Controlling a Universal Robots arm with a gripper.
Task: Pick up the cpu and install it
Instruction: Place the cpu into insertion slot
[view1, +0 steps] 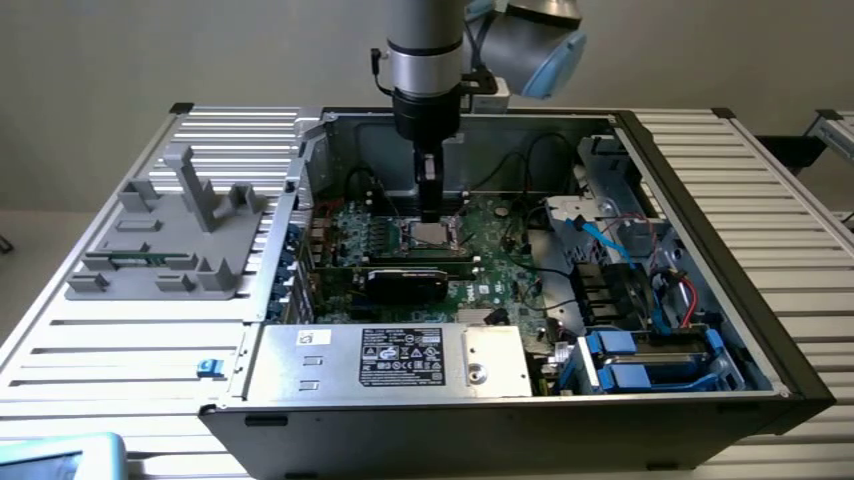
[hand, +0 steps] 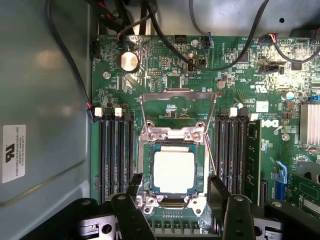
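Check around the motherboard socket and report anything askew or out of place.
Nothing stands out. The cpu lies square in its socket, and the metal retention frame is hinged open beside it.

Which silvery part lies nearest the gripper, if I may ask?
The cpu, the small square chip in the socket, below the open gripper; the big labelled box lies farther off.

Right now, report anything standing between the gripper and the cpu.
Nothing visible does. The cpu lies flat in its socket on the motherboard, and the hinged retention frame stands open, clear of it. The gripper hangs directly above, jaws open and straddling the chip.
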